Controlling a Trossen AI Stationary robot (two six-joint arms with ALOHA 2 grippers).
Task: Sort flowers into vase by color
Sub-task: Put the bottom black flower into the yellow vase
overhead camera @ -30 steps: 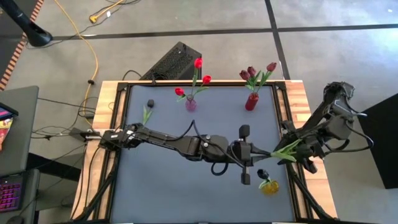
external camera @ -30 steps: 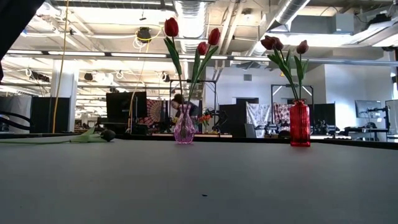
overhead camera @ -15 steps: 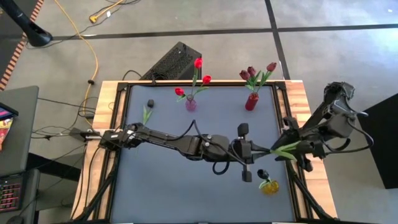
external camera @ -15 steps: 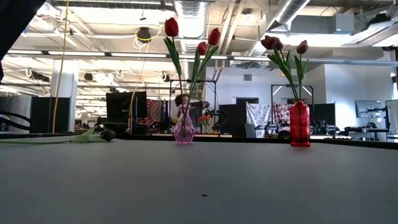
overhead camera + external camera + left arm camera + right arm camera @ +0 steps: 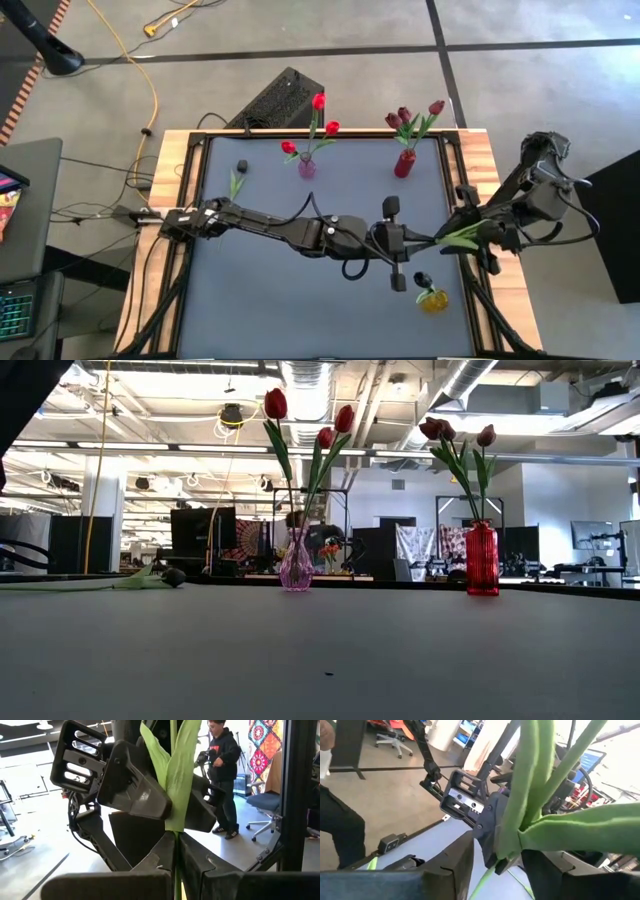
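The flower [image 5: 455, 238] in play is a green stem with long leaves, stretched level above the table's right side between both grippers; its head is hidden. My left gripper [image 5: 400, 245] reaches across from the left and is shut on the stem [image 5: 175, 851]. My right gripper [image 5: 478, 238] comes from the right edge and is closed around the leaf cluster [image 5: 527, 837]. Another flower [image 5: 236, 182] with a black head lies flat at the far left. My left gripper pinches the bare stem [image 5: 175, 862] between its two fingers, below the leaves, coming level from the table's left, fingers across the stem. The flower is lifted clear. My right gripper has the leaf cluster [image 5: 520, 845] between its two fingers [image 5: 455, 865], coming level from the right. The leaves fill the narrow gap.
A pink vase [image 5: 307, 168] with red tulips and a red vase [image 5: 404, 163] with maroon tulips stand at the far edge. A yellow vase [image 5: 433, 299] with a black tulip stands near, just below the grippers. The table's middle and near-left lie open [image 5: 320, 660].
My right gripper has drifted a little toward the far edge. The flower has stayed between the two grippers.
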